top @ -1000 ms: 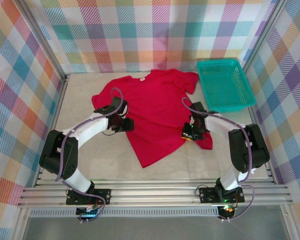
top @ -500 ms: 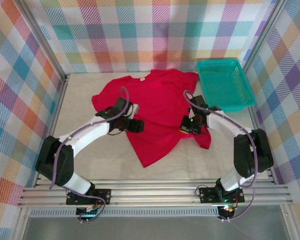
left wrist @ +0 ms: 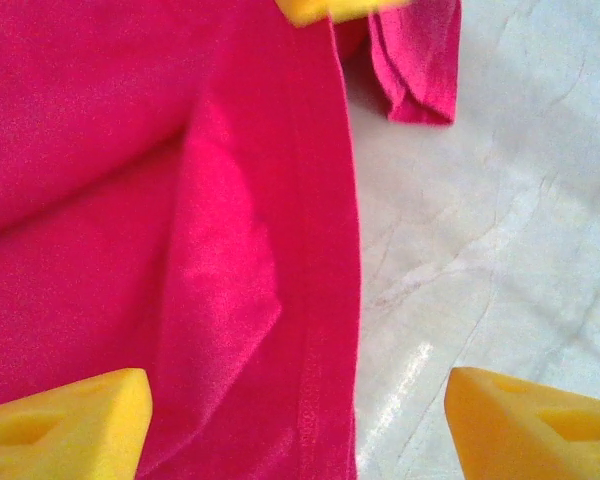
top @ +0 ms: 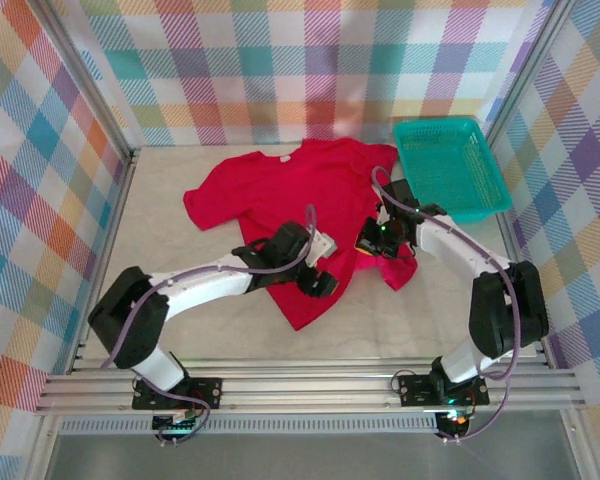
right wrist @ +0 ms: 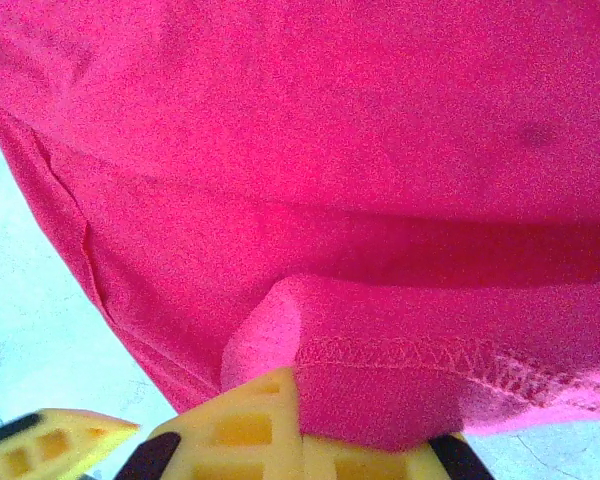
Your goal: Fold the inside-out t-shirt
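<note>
Left gripper (top: 321,284) stands wide, nothing pinched. It sits low over the lower part of the inside-out t-shirt (top: 300,195), near the pointed bottom corner. In the left wrist view its two yellow pads (left wrist: 65,420) are far apart. One is over red cloth, the other over the bare table (left wrist: 480,250). The stitched bottom hem of the shirt runs between them, with a soft raised crease just inside it.

Right gripper (top: 378,243) is clamped on the shirt's right side, where the cloth is bunched and doubled over. In the right wrist view the yellow fingers (right wrist: 245,430) grip a fold of red fabric. A zigzag-stitched hem lies right above them and the cloth is lifted off the table there.

The shirt lies mid table, collar toward the far wall. Its left sleeve is spread flat, the right half is pulled in and rumpled. Teal basket (top: 480,205) sits in the far right corner, just beside the shirt's right shoulder; touching or not, cannot tell. Plaid walls (top: 40,150) surround the table.
</note>
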`<control>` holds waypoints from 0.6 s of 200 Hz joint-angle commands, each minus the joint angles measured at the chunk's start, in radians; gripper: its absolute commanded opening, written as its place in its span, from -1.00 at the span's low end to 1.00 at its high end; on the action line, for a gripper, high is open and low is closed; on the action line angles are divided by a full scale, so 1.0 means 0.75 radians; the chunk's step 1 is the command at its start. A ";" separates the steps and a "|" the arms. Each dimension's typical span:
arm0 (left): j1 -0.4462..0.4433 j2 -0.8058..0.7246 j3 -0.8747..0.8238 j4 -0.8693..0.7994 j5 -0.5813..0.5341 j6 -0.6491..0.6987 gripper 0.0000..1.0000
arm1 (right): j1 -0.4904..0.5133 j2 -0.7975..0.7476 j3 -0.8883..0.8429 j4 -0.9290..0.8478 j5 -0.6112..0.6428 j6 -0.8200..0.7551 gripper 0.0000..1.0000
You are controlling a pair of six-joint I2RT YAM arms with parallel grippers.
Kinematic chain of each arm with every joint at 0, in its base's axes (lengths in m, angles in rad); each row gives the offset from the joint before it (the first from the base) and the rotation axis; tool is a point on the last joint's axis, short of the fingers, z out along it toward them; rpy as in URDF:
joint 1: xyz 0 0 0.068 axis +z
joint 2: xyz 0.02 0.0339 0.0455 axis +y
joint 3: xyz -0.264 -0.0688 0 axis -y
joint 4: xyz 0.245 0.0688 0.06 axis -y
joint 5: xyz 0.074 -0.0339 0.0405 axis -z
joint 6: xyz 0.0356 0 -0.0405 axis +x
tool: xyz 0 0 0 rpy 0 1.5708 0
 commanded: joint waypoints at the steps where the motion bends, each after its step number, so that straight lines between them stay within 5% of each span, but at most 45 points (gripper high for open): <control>1: -0.014 0.045 0.003 -0.032 0.002 -0.003 0.42 | 0.005 0.057 0.041 -0.077 0.084 -0.055 -0.52; 38: 0.090 -0.030 -0.054 -0.120 -0.085 -0.175 0.31 | 0.035 -0.014 -0.017 -0.170 0.160 -0.130 0.04; 120: 0.337 -0.289 -0.219 -0.148 -0.401 -0.561 0.29 | 0.374 -0.059 -0.284 0.115 0.078 0.225 -0.33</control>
